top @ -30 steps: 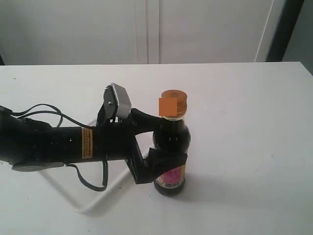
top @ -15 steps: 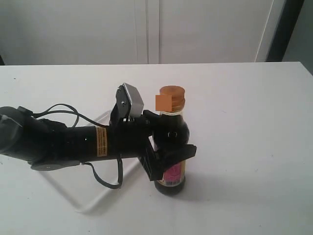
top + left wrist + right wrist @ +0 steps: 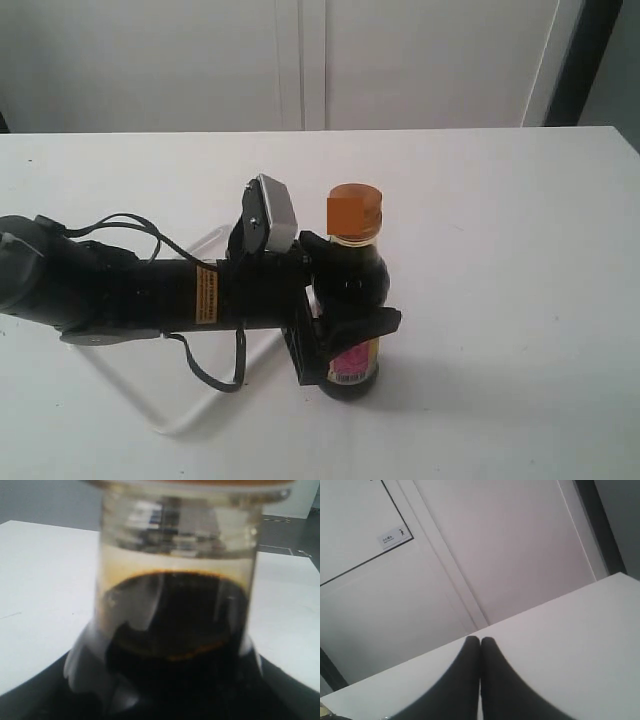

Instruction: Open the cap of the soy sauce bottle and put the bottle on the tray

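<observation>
The left gripper [image 3: 345, 325] is clamped on the upright bottle [image 3: 350, 300], cap [image 3: 354, 210] closed; the right gripper [image 3: 480, 652] is together.

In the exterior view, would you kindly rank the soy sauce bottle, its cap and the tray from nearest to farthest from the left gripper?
1. soy sauce bottle: gripped by the left gripper.
2. cap: directly above, atop the bottle.
3. tray: beneath the arm, on the left side.

Upright soy sauce bottle [image 3: 351, 300], cap [image 3: 354, 209] closed; tray [image 3: 190, 330] beside it
</observation>
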`<state>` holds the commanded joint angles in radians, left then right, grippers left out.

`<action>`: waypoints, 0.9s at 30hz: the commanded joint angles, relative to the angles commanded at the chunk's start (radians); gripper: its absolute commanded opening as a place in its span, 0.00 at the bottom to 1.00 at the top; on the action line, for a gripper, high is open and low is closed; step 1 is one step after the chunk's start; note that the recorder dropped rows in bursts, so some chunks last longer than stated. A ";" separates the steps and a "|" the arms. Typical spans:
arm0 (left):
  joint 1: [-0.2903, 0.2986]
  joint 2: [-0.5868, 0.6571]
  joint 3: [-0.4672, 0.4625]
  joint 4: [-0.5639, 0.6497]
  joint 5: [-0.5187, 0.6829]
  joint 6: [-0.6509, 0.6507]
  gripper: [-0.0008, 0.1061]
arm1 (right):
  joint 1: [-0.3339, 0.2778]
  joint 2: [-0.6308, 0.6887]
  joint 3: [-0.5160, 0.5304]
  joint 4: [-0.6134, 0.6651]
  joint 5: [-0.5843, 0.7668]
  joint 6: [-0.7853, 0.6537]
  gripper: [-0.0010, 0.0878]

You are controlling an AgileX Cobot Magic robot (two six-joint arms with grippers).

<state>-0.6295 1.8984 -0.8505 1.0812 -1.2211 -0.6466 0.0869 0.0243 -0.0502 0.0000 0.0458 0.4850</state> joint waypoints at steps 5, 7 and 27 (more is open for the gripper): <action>0.000 0.000 0.000 0.000 0.000 0.023 0.01 | 0.044 0.116 -0.077 0.000 0.052 -0.038 0.01; 0.000 0.000 0.000 0.000 0.000 0.023 0.01 | 0.063 0.180 -0.119 0.000 0.108 -0.067 0.01; 0.000 0.000 0.000 0.031 0.000 0.075 0.01 | 0.184 0.699 -0.401 0.623 0.465 -0.855 0.01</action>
<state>-0.6295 1.8984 -0.8505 1.1117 -1.2211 -0.5714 0.2714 0.7236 -0.4511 0.6231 0.5112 -0.3701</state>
